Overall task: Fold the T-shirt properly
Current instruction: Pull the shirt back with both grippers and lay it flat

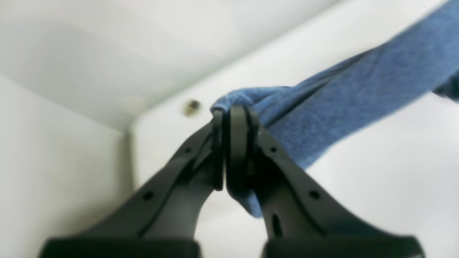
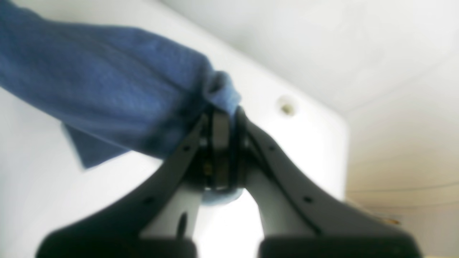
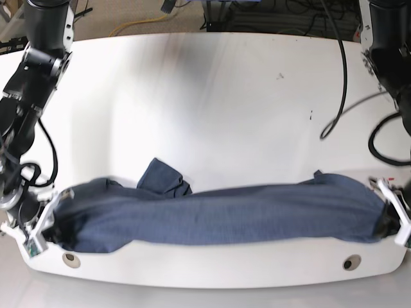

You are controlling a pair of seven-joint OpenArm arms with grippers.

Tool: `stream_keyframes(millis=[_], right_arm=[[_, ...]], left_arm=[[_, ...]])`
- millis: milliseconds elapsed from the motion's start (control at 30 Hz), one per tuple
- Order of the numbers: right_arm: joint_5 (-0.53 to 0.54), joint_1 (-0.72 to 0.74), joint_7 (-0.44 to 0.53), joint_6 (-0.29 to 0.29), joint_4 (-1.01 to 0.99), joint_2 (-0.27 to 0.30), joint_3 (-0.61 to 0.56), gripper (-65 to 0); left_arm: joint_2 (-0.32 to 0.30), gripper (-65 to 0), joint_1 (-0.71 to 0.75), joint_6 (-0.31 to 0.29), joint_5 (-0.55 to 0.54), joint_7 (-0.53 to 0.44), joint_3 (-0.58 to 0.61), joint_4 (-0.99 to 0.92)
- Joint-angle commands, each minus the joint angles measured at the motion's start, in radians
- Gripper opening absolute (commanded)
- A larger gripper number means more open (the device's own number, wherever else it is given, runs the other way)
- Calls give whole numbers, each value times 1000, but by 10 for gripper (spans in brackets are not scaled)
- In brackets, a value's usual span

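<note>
The T-shirt (image 3: 218, 215), dark slate-blue fabric, is stretched into a long band across the near part of the white table (image 3: 212, 96), slightly blurred. My left gripper (image 3: 393, 221) is shut on its right end, seen close up in the left wrist view as the left gripper (image 1: 231, 113) pinching bunched blue cloth (image 1: 340, 104). At the band's left end my right gripper (image 3: 43, 224) is shut on the cloth; the right wrist view shows the right gripper (image 2: 226, 114) clamping a fold of the T-shirt (image 2: 107, 89). A loose sleeve (image 3: 164, 178) sticks out behind the band. No lettering shows.
Two round holes (image 3: 70, 259) (image 3: 351, 262) sit in the table's near edge. Black cables (image 3: 340, 96) hang over the far right of the table. The arm columns stand at the far left (image 3: 38, 58) and far right (image 3: 388, 45).
</note>
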Motion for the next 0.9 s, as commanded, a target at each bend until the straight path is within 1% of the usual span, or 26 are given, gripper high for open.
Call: stream_keyframes(millis=[0,233,367,533,767,867], right_arm=[[8,-33,24,-2,54,-7,33,-650],[8,-259,24,-2,143,-93,123,-650],[8,-368,24,-2,174,-127,162,-650],[8,-466,24,-2,180,-172,209,-650],[8,-586,24,-2,180,-219,257,-650],[37,-639,24,-2,174,-242,286,-650]], left_arm=[[-10,-650,32,-1,-13,-20,-31,14],[-6,-650,270,-1,-24,-20,-112,37],[-6,-650,404,-1,-86,-20,-192,35],[-6,-650,534,-1,-125,-20,-236,35],[-6,-650,678,-1,-123,-20,-282,32],[-6,-650,732,-1,-119,-20,-291,31]])
